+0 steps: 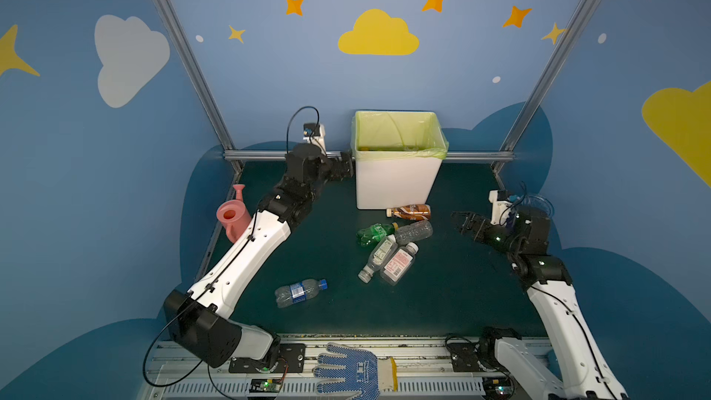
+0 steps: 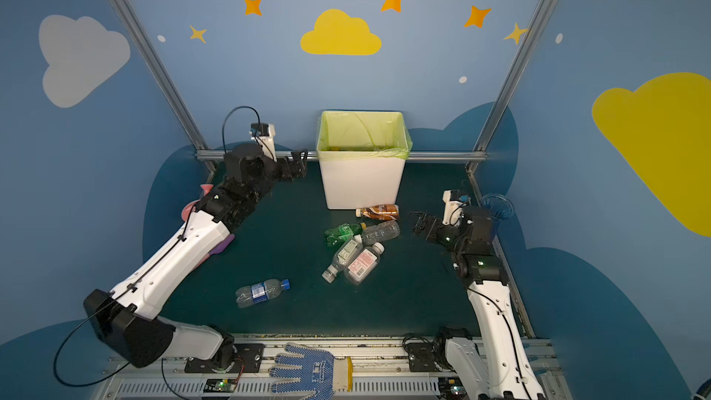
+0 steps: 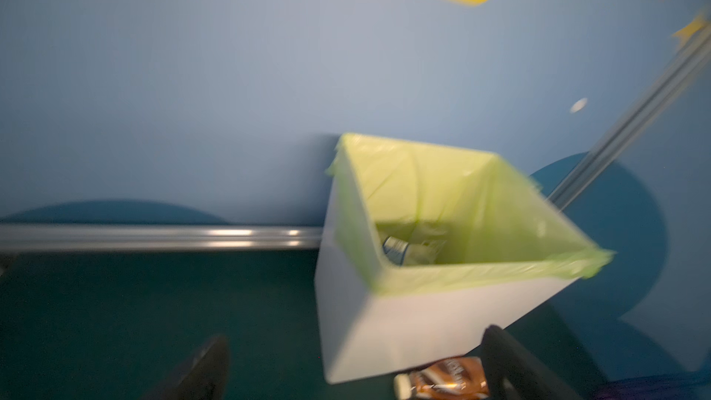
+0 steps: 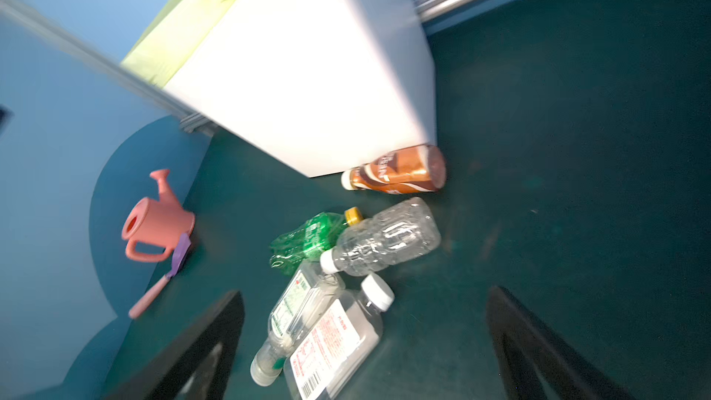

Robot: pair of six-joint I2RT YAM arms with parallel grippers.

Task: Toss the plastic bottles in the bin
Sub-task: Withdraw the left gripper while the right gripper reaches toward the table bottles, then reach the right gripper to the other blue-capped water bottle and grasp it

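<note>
The white bin [image 1: 398, 186] with a green liner stands at the back of the mat, and one bottle [image 3: 396, 250] lies inside it. My left gripper [image 1: 346, 165] hovers open and empty just left of the bin's rim. A brown bottle [image 1: 409, 211] lies against the bin's front. Before it lie a green bottle [image 1: 375, 233], a clear bottle [image 1: 413, 232], a green-labelled bottle [image 1: 377, 259] and a red-labelled bottle [image 1: 398, 264]. A blue-capped bottle [image 1: 300, 292] lies alone nearer the front. My right gripper [image 1: 459, 223] stands open and empty, right of the pile.
A pink watering can [image 1: 232, 217] and a purple trowel [image 4: 169, 275] sit by the left wall, partly behind my left arm. A metal rail [image 1: 269, 155] runs along the back edge. A blue dotted glove [image 1: 350, 371] lies on the front rail. A see-through blue and purple vase stands behind my right arm.
</note>
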